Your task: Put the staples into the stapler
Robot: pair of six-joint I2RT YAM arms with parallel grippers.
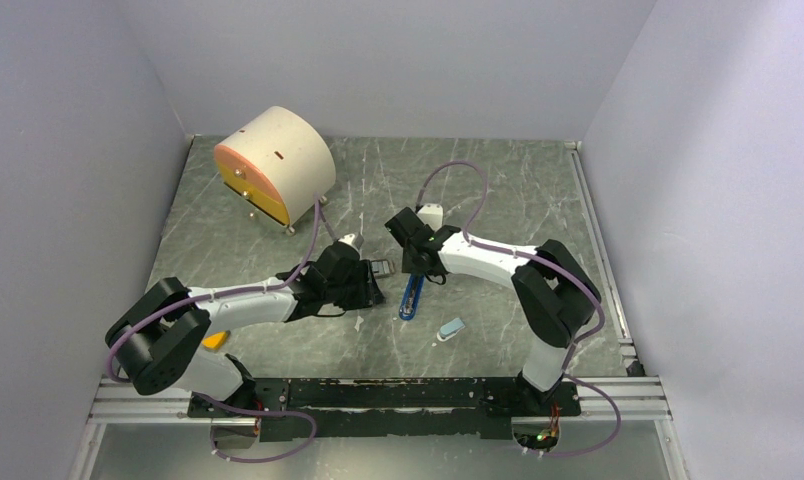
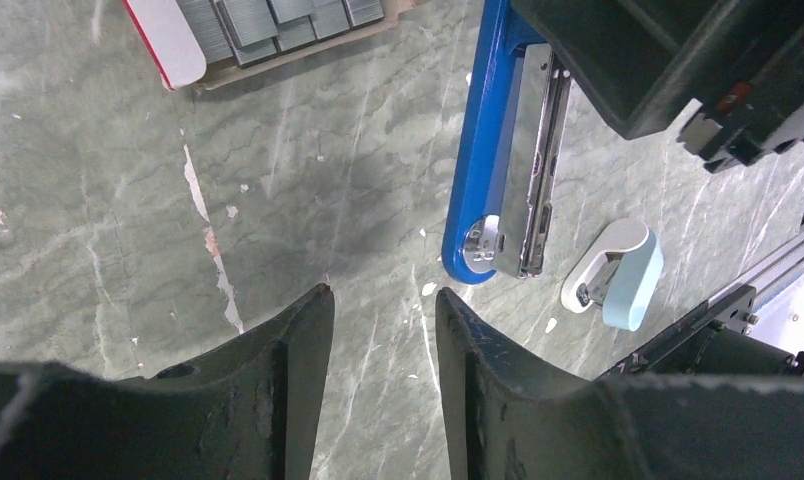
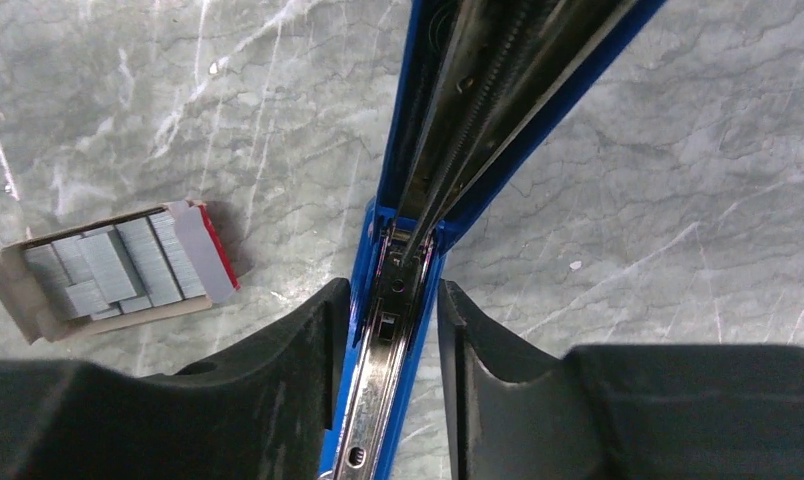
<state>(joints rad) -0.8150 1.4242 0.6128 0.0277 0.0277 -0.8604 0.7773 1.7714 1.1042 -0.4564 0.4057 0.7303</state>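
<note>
Stapler (image 3: 418,180) sides flanked by closing right hand (image 3: 393,292); left hand (image 2: 378,296) gapes.

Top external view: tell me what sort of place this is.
Probably a robot lab test cell: plain walls box in a marbled table; a left arm and right arm stand bolted to a metal rail.

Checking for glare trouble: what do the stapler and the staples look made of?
The stapler: glossy blue shell, probably plastic or painted metal; its inner rail mirrors light, so bright metal. The staples: dull grey ridged strips, likely metal.
</note>
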